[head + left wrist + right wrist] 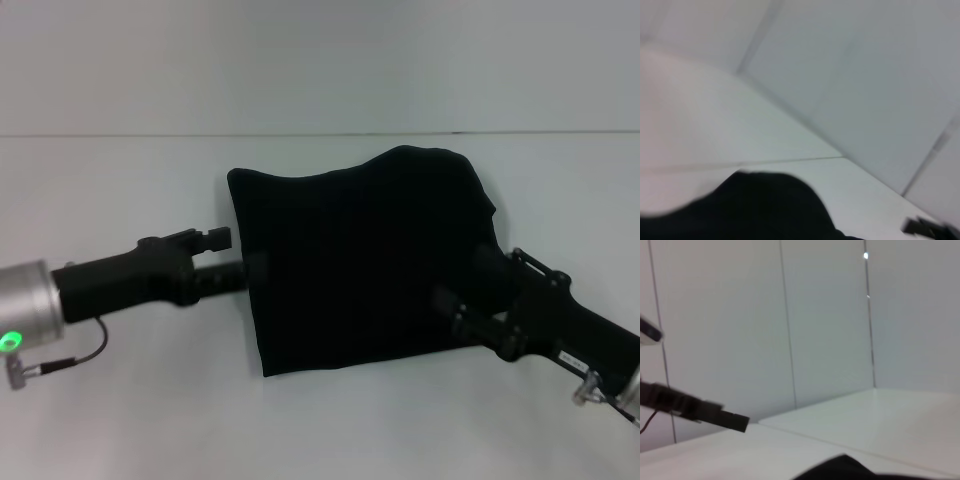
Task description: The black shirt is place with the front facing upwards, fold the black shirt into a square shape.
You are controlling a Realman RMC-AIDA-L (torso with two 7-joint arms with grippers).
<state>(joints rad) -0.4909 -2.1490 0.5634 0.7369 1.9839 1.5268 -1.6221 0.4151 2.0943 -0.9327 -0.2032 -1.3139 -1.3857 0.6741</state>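
White tabletop (120, 400) and a pale wall fill your view. You see the black shirt (355, 265) lying at the table's middle, already folded into a rough rectangle, plain side up. Your left gripper (250, 270) meets the shirt's left edge; your right gripper (450, 305) sits at its right edge. Both claws are apart, not clamped on cloth.
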